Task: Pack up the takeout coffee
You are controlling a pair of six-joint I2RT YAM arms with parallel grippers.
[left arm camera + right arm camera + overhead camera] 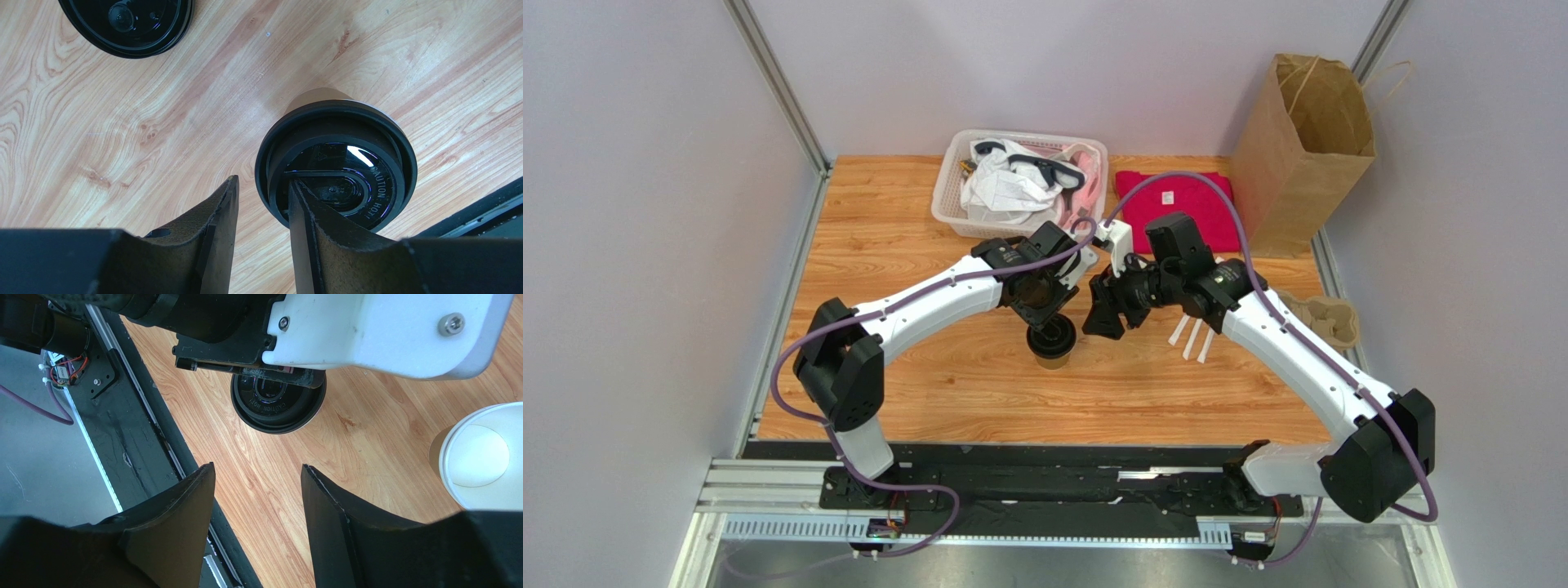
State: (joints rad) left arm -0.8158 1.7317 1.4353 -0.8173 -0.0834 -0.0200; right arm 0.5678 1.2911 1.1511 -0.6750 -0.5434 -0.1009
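The takeout coffee is a brown paper cup with a black lid. It stands upright on the wooden table, and it shows in the top view and the right wrist view. My left gripper is open just above it. One finger lies over the lid and the other finger is outside the rim. In the top view the cup shows just in front of the left gripper. My right gripper is open and empty, right of the cup, also seen from above.
A loose black lid lies nearby. An open unlidded paper cup stands by the right gripper. A large brown paper bag stands back right, a pulp cup tray at the right edge, a white basket and a red cloth behind.
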